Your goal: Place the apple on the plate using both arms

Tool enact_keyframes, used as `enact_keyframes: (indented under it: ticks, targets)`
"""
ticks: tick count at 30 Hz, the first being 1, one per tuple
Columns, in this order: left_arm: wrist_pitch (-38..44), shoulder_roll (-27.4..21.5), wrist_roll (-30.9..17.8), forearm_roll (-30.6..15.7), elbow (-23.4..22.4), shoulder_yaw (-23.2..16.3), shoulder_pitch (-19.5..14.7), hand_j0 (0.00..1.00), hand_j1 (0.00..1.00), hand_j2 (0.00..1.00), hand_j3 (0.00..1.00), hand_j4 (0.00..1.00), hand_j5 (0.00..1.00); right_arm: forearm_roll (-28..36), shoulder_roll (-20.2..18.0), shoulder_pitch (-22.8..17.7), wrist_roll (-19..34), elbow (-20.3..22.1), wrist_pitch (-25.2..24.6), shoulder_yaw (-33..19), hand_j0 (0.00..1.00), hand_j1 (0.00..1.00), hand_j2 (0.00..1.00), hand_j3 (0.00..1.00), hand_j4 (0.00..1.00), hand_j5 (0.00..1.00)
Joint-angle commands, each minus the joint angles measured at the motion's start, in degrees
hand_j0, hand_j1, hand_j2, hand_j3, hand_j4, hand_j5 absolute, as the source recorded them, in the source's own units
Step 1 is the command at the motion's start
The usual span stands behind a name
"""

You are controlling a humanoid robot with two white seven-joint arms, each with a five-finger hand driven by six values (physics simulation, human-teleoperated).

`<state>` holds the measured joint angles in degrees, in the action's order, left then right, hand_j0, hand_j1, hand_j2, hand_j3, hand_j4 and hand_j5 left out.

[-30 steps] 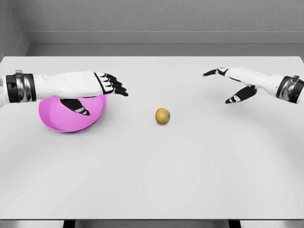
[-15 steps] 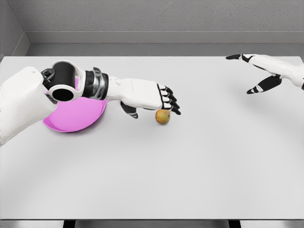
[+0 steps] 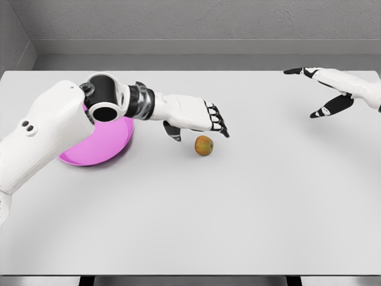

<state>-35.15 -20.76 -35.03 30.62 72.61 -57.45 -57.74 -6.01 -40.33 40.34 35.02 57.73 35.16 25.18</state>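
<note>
Left hand [image 3: 199, 117] now higher above apple [image 3: 204, 145]

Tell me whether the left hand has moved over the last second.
Yes. The left hand has moved right, from above the pink plate to just above the apple, which has stayed put on the table.

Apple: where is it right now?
In the head view, the small yellow-orange apple sits on the white table near the centre, just below the left hand and right of the pink plate.
</note>
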Motion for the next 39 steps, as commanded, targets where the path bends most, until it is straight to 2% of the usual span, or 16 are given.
enact_keyframes:
  ticks: [1,7,17,33,39]
  targets:
    - [0.1,1.2,0.0,0.7,-1.9,0.0,0.0,0.96,0.96,0.96,0.96,0.96,0.96,0.5,-0.1,0.0,0.0,0.0,-0.2,0.0,1.0,1.0,1.0,1.0,1.0,1.0]
    - [0.1,2.9,0.0,1.6,-1.9,0.0,0.5,0.96,0.96,0.96,0.96,0.96,0.96,0.4,-0.1,-0.5,0.0,0.0,-0.2,0.0,1.0,1.0,1.0,1.0,1.0,1.0]
    - [0.1,3.1,0.0,6.6,-3.5,-0.5,1.0,0.96,0.96,0.96,0.96,0.96,0.96,0.4,0.0,-0.5,0.0,0.0,-0.2,0.0,1.0,1.0,1.0,1.0,1.0,1.0]
    - [0.1,4.5,0.0,7.4,-3.3,-2.8,0.9,0.96,0.96,0.96,0.96,0.96,0.96,0.4,0.0,-0.9,0.0,0.2,-0.2,0.1,1.0,1.0,1.0,1.0,1.0,1.0]
    - [0.1,4.4,0.0,7.4,-3.3,-2.8,1.0,0.92,0.92,0.92,0.92,0.92,0.92,0.4,0.0,-1.3,0.0,0.9,-0.2,0.2,1.0,1.0,1.0,1.0,1.0,1.0]
